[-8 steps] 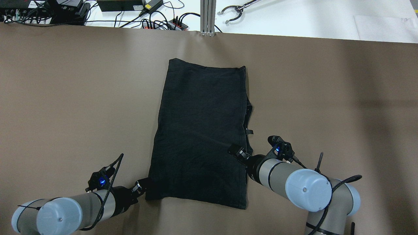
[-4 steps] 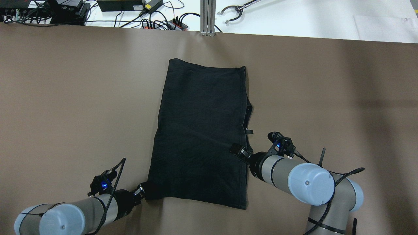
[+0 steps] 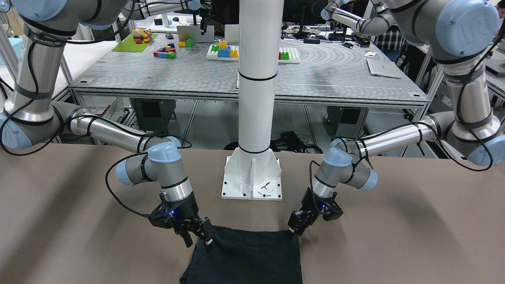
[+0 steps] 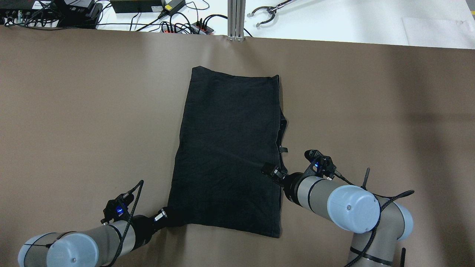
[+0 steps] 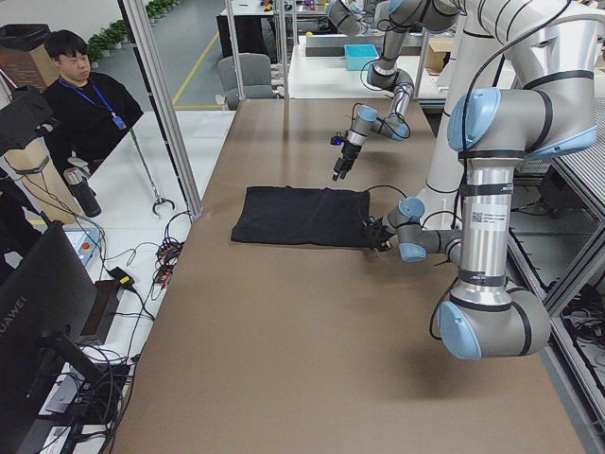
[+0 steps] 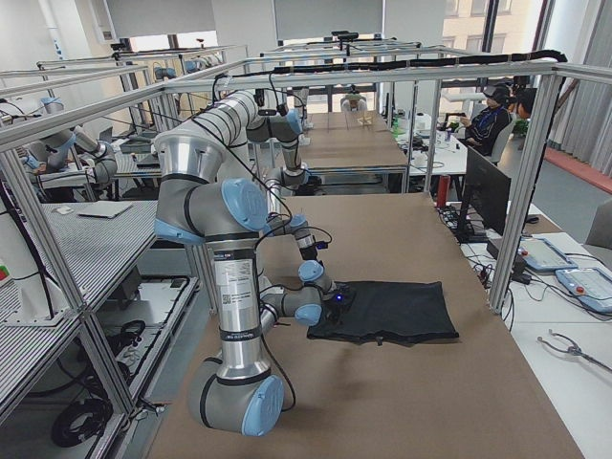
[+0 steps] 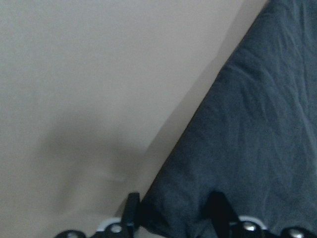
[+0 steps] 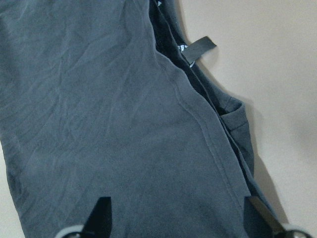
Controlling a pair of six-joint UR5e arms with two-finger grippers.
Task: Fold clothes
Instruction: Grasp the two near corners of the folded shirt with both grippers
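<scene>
- First, from across the table, the black garment is seen laid flat on the brown table. Its corner is met by the left gripper, and its other side by the right gripper. Both are tilted down to the cloth, with the white pillar behind them.
- From overhead, the garment is stretched out ahead of both grippers as a long folded panel. The left gripper is set against the nearest corner, and the right gripper is poised over the side hem, further along.
- From the table's left end, that corner is found right at the tip of the near gripper, while the far one is raised just above the opposite edge.
- From the right end, the cloth is seen directly ahead of the near gripper.
- At the left wrist, the corner is lodged between the left fingers, which are set fairly narrow. Whether it is clamped cannot be told.
- At the right wrist, the right fingers are spread wide with cloth below them. A small fabric loop is seen ahead at the hem.
</scene>
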